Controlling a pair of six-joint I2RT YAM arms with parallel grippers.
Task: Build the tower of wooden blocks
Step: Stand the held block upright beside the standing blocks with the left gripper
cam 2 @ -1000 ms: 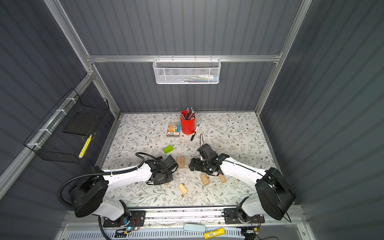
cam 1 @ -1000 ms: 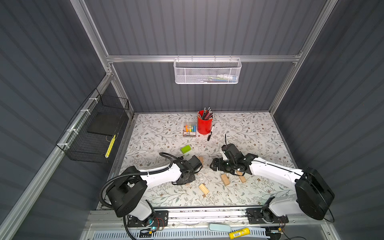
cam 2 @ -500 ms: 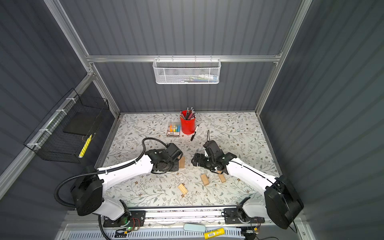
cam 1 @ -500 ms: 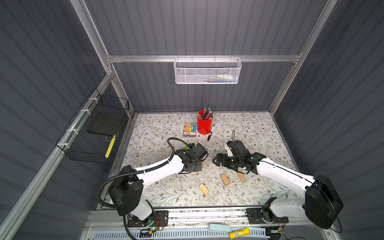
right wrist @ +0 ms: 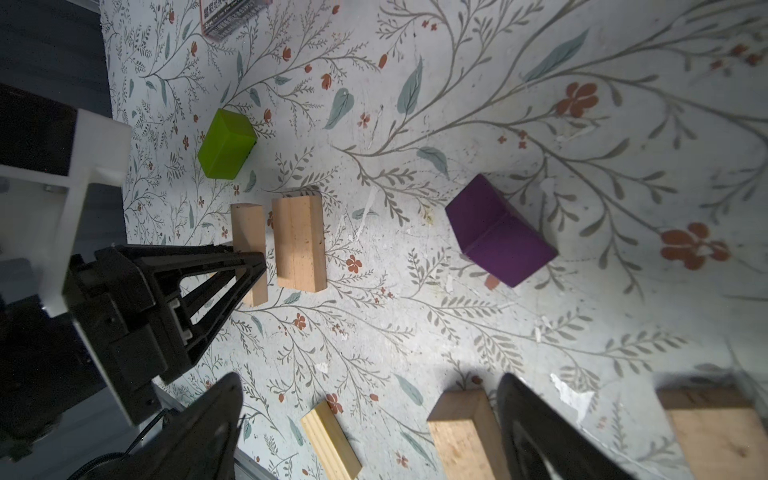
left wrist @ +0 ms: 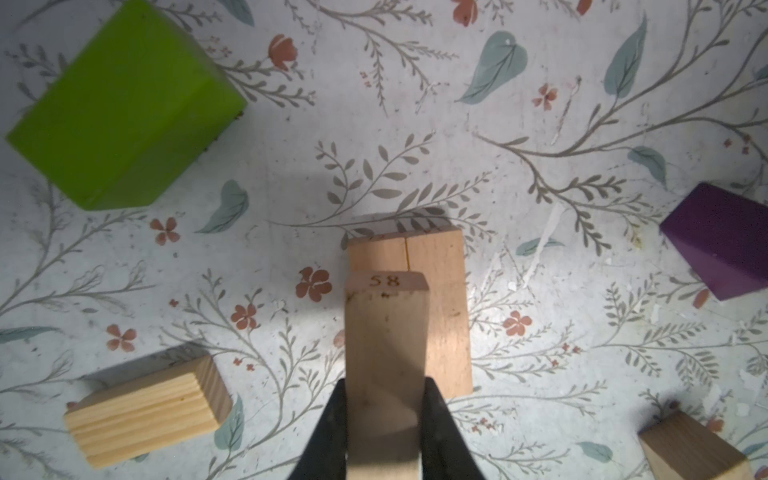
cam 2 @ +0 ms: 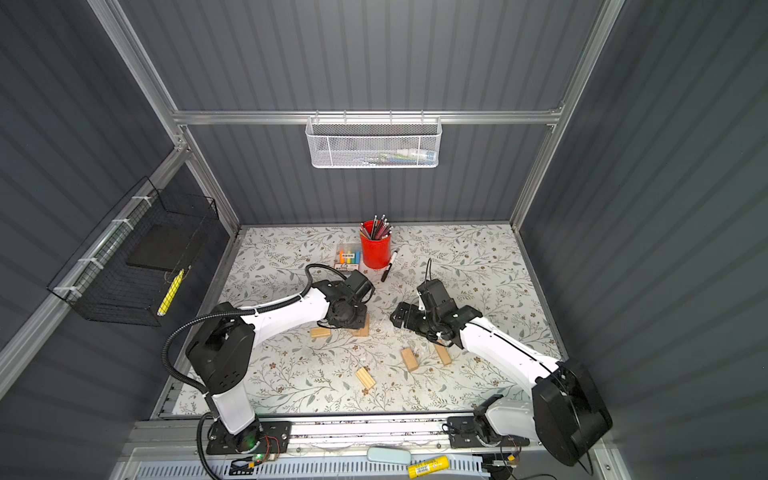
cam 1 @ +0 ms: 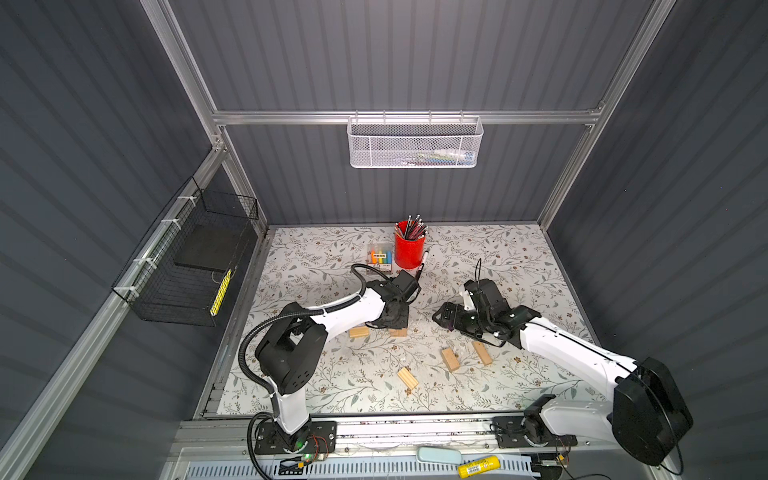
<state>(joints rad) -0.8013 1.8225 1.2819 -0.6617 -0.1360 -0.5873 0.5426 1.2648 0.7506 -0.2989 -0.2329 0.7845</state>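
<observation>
My left gripper [left wrist: 384, 399] clamps a pale block [left wrist: 386, 332], my right gripper [right wrist: 370, 386] gapes empty; released off-centre over the flat block [left wrist: 449, 291], it could topple.

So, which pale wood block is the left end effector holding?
The block stamped 58, clamped in the left end effector; the other pale blocks lie loose.

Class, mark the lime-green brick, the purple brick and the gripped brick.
lime-green brick [left wrist: 118, 104]: left wrist view, broad face.
purple brick [right wrist: 515, 249]: right wrist view, broad face.
gripped brick [left wrist: 386, 340]: left wrist view, long face.
</observation>
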